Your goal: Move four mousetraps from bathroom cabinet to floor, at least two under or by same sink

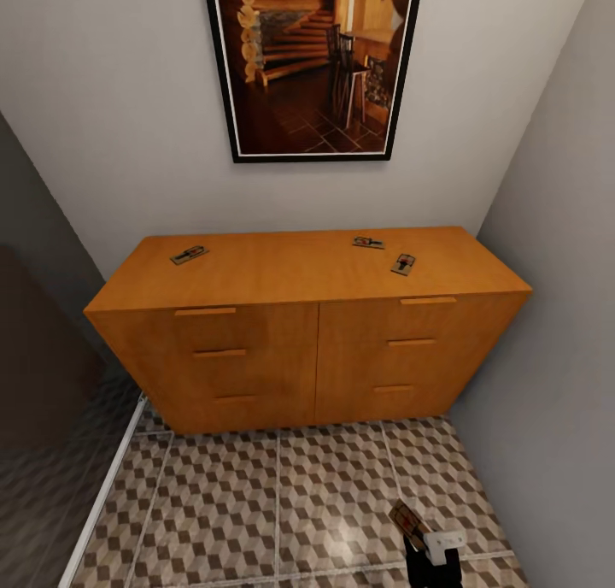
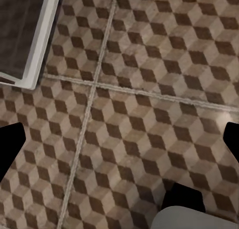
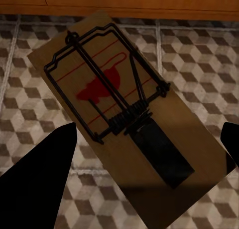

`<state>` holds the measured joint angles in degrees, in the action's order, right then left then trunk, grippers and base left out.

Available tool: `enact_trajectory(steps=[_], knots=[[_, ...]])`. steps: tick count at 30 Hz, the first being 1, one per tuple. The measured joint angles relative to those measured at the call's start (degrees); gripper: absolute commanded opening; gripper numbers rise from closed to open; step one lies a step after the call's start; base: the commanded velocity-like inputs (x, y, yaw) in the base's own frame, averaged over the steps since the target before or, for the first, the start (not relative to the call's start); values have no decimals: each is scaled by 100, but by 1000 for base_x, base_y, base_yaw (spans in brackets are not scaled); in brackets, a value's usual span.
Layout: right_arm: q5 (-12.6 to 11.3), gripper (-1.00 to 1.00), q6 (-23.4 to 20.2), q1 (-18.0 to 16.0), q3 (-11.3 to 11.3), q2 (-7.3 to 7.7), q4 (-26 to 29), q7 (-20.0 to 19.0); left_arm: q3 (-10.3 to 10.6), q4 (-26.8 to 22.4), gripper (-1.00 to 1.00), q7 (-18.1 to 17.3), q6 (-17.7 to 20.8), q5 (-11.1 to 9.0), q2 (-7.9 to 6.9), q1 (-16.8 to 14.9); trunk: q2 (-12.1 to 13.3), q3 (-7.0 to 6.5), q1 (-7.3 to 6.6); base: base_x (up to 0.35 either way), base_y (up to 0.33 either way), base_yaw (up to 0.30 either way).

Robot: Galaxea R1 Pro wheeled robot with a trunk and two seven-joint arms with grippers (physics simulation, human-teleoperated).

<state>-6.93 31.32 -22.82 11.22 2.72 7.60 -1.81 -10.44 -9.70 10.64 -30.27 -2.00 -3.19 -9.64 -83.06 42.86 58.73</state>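
My right tool seems clamped on a trap, its long axis slanting toward the cabinet.

Three small flat tan wooden mousetraps lie on top of the wide orange-brown wooden cabinet: one near its left end, two close together toward the right. A fourth tan mousetrap with black wire spring and red spot is tilted above the cube-patterned tiled bathroom floor.
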Motion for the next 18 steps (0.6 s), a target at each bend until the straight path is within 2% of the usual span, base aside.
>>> enact_trajectory(steps=[6,11,18], knots=[[26,-100,-1,0,19,-2,0,-13,-12,140,100,-4,31,-33,-46,197,0,0,0,0,0,0],[33,-100,2,28,19,-2,0,-9,-7,237,100,1,32,-32,-3,361,0,0,0,-6,0,0],[34,-100,-4,35,19,-2,0,-8,-4,268,100,-6,30,-30,11,440,0,0,3,-250,0,0]])
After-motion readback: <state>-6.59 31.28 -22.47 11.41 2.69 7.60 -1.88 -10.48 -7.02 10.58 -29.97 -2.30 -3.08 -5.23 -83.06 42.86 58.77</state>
